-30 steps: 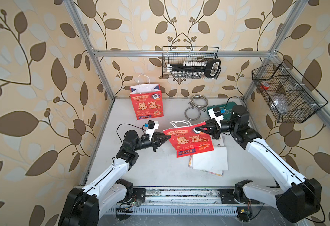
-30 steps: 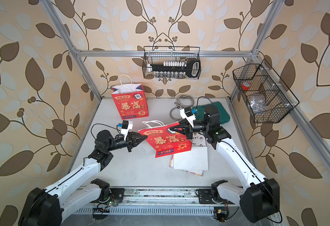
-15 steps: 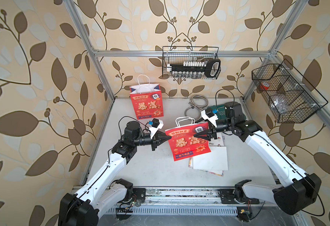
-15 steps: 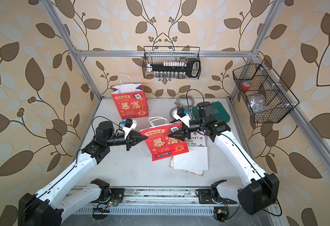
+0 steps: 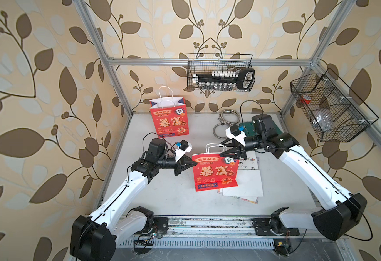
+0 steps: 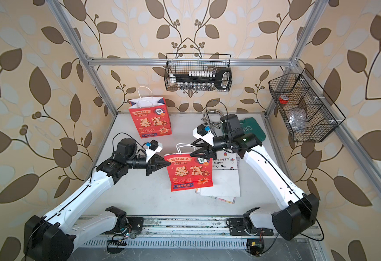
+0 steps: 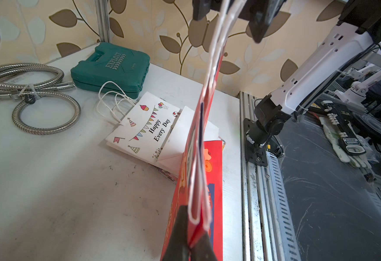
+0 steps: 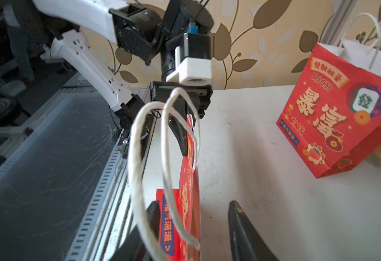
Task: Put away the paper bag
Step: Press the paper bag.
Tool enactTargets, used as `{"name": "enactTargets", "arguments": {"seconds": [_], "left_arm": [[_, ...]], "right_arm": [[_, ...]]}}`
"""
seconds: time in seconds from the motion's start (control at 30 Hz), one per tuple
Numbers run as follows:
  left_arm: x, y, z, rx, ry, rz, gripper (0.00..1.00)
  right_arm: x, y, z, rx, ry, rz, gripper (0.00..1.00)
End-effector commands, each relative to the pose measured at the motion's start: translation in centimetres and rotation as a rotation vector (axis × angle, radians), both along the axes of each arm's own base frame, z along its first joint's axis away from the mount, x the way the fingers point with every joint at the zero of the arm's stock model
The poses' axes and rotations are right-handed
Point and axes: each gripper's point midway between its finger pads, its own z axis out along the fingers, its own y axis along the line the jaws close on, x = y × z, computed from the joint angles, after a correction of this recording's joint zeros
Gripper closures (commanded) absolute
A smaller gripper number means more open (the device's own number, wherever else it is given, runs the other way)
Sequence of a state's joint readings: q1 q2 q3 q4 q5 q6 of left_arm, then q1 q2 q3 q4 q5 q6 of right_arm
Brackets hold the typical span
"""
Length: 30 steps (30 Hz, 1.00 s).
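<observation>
Red paper bag (image 5: 215,171) hung flattened and upright over the counter (image 5: 162,198), its lower edge overlapping a flat white paper bag (image 5: 246,187). Left end effector (image 5: 190,164) pinched one top corner, pressed together. Right end effector (image 5: 220,149) was spread, straddling the opposite top corner. Farther back lay a green tool case (image 6: 254,132) and metal hose (image 5: 226,122); a second red bag (image 5: 170,122) stood by the wall.

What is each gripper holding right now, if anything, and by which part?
The left gripper pinches the flattened red paper bag by a top corner, keeping it upright. The right gripper straddles the opposite top corner with its jaws apart, holding nothing.
</observation>
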State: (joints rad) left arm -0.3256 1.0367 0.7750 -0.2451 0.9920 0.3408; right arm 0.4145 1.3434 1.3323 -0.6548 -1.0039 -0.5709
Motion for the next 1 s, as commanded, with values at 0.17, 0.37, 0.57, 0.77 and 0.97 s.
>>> {"name": "enactTargets", "arguments": {"seconds": [0.17, 0.37, 0.57, 0.77, 0.97], "left_arm": [[0.1, 0.1, 1.5, -0.014, -0.022, 0.010, 0.43], [0.8, -0.3, 1.5, -0.141, 0.001, 0.051, 0.11], [1.1, -0.8, 1.1, -0.192, 0.035, 0.029, 0.31], [0.4, -0.7, 1.0, -0.186, 0.017, 0.004, 1.00], [0.5, -0.6, 0.8, -0.171, 0.031, 0.030, 0.28]], "right_arm": [[-0.3, 0.7, 2.5, 0.130, 0.026, 0.041, 1.00], [-0.4, -0.1, 4.4, 0.211, 0.055, 0.038, 1.00], [-0.3, -0.2, 4.8, 0.224, 0.057, 0.034, 1.00], [0.2, -0.3, 4.7, 0.221, 0.061, 0.018, 1.00], [-0.1, -0.7, 6.6, 0.266, 0.052, 0.030, 1.00]]}}
